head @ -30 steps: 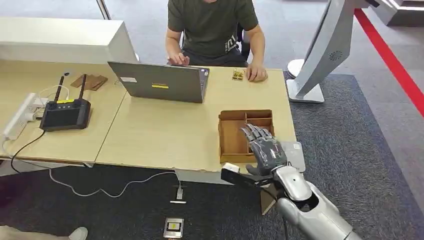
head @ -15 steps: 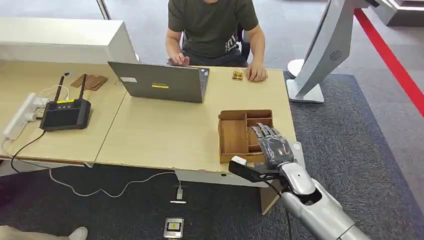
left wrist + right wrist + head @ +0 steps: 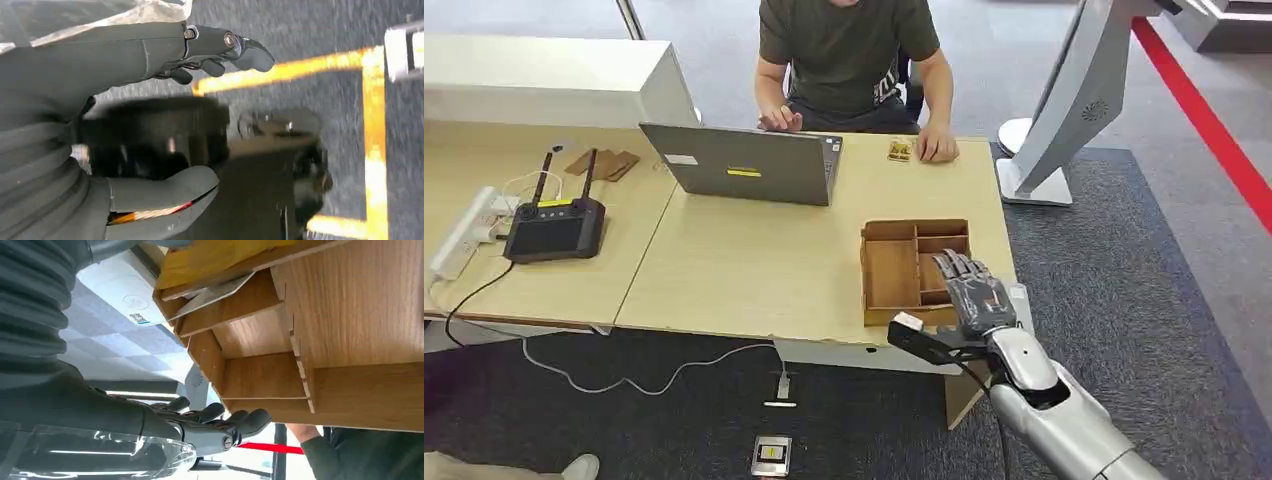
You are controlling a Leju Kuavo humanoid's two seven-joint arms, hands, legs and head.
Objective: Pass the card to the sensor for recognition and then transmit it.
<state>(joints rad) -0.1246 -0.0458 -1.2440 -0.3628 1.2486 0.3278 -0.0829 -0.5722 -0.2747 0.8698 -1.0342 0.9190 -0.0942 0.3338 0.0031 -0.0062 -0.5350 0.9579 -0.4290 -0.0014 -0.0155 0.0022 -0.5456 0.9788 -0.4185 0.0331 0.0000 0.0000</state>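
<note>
The table [image 3: 744, 270] carries a laptop [image 3: 744, 165] at its far side, with a person [image 3: 849, 50] seated behind it. A white stand [image 3: 1064, 110] rises on the carpet to the right. A black controller [image 3: 554, 228] sits at the table's left end.

Near the right edge lies a wooden tray [image 3: 889, 270] with several compartments, and just beside it a flat white pad [image 3: 1022, 300].

The right hand [image 3: 972, 295] hovers over the tray's right-hand compartments, fingers [image 3: 220, 420] stretched forward and spread away from the thumb, holding nothing. In the right wrist view the card [image 3: 215, 292] leans tilted in a tray compartment [image 3: 250, 335] on the thumb's side, apart from the fingers.

The left hand [image 3: 125, 55] hangs over the floor, loosely open, nothing in it.
</note>
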